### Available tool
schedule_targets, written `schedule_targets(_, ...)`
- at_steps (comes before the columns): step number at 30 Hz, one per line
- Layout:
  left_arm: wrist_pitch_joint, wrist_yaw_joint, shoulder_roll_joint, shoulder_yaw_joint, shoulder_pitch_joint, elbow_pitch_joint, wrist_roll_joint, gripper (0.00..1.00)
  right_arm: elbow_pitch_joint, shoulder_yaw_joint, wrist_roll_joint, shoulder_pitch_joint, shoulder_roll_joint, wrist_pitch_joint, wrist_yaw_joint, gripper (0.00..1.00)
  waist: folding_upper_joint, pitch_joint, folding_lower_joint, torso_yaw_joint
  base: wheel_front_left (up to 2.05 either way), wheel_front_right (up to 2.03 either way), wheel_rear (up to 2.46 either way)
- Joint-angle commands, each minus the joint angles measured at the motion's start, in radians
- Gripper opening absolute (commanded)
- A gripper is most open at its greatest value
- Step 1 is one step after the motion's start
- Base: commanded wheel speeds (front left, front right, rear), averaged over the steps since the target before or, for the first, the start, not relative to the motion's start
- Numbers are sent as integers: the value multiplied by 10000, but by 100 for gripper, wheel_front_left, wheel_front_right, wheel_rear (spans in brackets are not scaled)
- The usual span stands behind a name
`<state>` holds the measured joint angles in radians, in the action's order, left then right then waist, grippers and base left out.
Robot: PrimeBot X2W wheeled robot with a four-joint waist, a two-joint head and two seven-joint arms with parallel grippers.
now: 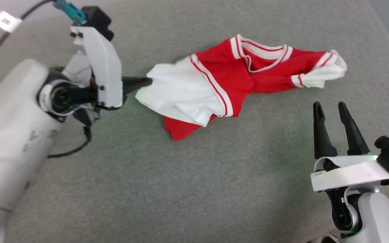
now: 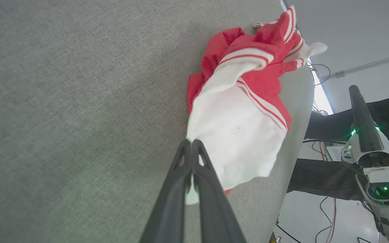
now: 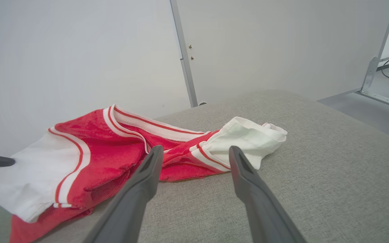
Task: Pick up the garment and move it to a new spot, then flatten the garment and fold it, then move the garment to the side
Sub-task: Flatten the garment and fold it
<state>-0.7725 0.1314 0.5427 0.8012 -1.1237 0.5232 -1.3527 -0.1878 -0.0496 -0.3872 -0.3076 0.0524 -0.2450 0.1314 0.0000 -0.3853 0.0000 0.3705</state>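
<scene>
The garment (image 1: 225, 76) is a small red shirt with white sleeves and striped trim, lying crumpled on the grey surface (image 1: 194, 175) in the middle of the head view. My left gripper (image 1: 149, 82) comes in from the left and is shut on the edge of its white sleeve (image 2: 238, 135), which looks slightly lifted. In the left wrist view the two dark fingers (image 2: 211, 199) press together with white cloth pinched between them. My right gripper (image 1: 331, 108) stands open at the lower right, apart from the garment (image 3: 120, 148), its fingers (image 3: 140, 182) pointing toward the other white sleeve (image 3: 245, 138).
The grey padded surface ends in a rounded edge (image 2: 302, 101) beyond the shirt. A white wall and a metal post (image 3: 184, 57) stand behind it. A wheeled frame (image 3: 380, 98) and cables (image 2: 326, 209) are on the floor off the surface.
</scene>
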Motion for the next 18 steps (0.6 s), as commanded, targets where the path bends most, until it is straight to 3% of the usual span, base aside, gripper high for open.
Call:
schedule_targets(1, 9, -19, 104, 6, -55, -74, -19, 0, 36, 20, 75, 138, -23, 50, -10, 100, 0, 278, 0, -327, 0, 0, 0)
schedule_targets(7, -9, -19, 1201, -177, 182, -689, -440, 0, 205, 72, 119, 331, -20, 296, -10, 100, 0, 643, 0, -922, 0, 0, 0)
schedule_targets(11, 113, -19, 1947, -337, 330, -316, -407, 0, 380, 141, 182, 334, -20, 471, -10, 100, 0, 722, 0, -1171, 0, 0, 0)
schedule_targets(18, 805, -20, 2261, -242, 742, 653, 47, 0, 716, 274, 303, 408, -21, 702, -10, 100, 0, 616, 0, -1316, 0, 0, 0)
